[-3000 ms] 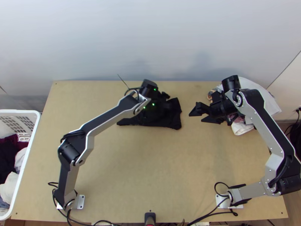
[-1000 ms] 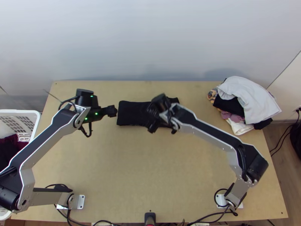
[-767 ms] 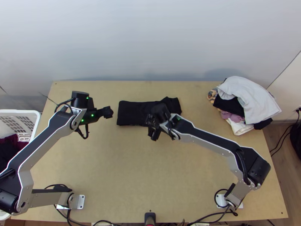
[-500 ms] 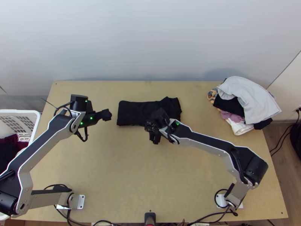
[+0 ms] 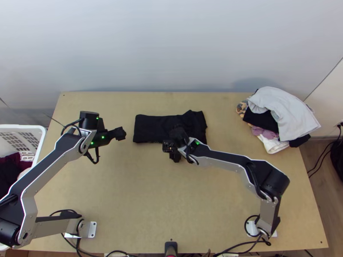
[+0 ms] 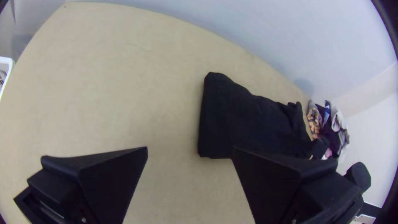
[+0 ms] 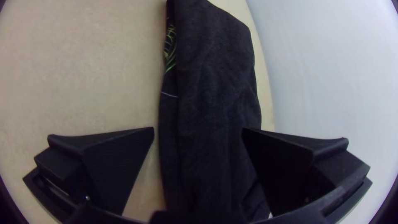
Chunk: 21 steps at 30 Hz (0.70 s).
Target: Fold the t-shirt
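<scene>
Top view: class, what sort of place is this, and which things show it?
Probably a robotics lab set up for laundry folding: the left arm and right arm stand on a wooden table with a black t-shirt, a white basket holds clothes, and a garment pile lies opposite.

The top view looks steeply down from high over the wooden table [image 5: 128, 192]. Both wrist views share the folded black T-shirt [image 5: 150, 128], the left slantwise from farther off, the right close above.
</scene>
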Tool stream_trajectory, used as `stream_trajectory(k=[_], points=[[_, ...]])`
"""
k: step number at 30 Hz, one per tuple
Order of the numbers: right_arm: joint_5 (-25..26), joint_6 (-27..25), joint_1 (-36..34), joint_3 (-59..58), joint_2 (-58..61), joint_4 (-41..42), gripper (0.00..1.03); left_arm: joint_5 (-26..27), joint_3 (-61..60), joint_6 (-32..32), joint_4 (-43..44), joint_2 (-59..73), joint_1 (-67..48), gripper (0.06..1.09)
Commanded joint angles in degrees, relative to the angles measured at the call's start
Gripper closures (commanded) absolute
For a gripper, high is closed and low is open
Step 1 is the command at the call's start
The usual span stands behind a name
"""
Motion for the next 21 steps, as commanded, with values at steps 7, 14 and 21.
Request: stream_trajectory(k=[7, 14, 21], points=[[2.06, -2.77, -2.06, 9.58, 10.03, -0.24, 0.36, 0.87, -3.1, 0.06, 0.28, -2.07, 1.38, 0.11], [4.08, -2.33, -3.65, 12.13, 11.27, 4.5, 1.0, 0.96, -3.62, -0.12, -0.08, -3.48, 1.9, 0.11], [6.9, 0.74, -4.96, 16.08, 6.26, 5.56, 1.0, 0.96, -3.62, -0.47, -0.51, -4.97, 1.99, 0.11]])
